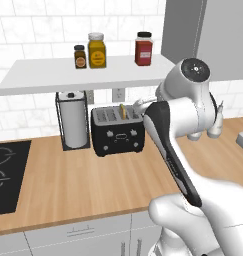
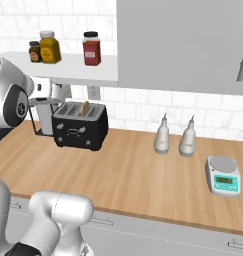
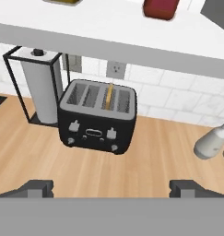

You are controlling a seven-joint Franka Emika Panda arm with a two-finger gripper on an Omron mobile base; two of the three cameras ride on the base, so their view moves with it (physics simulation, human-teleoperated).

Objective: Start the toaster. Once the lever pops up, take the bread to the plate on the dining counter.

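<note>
Item: toaster (image 3: 97,116). I am seeing it sitting ahead of and below my pincer (image 3: 111,188), well apart from the tips, nothing touching. The pincer's two dark tips are standing wide apart at the bottom of the hand view, gripping nothing.

Location: the toaster is resting on the wooden surface (image 1: 93,185) against the white-tiled wall, under the white shelf (image 1: 68,75), just beside the paper towel roll (image 1: 74,120) in its black wire stand.

Appearance: black, boxy, with a grey top carrying four slots; two small white levers, a panel between them and small knobs are showing on its front.

Item: bread (image 3: 110,97). A thin golden-tan slice is standing upright on edge in the third slot from the left, its top edge poking above the grey top. In the left base view I am seeing it (image 1: 123,111) just left of the arm.

Also on the surface: two pale shakers (image 2: 175,137) and a small scale (image 2: 222,176), well to the right of the toaster.
</note>
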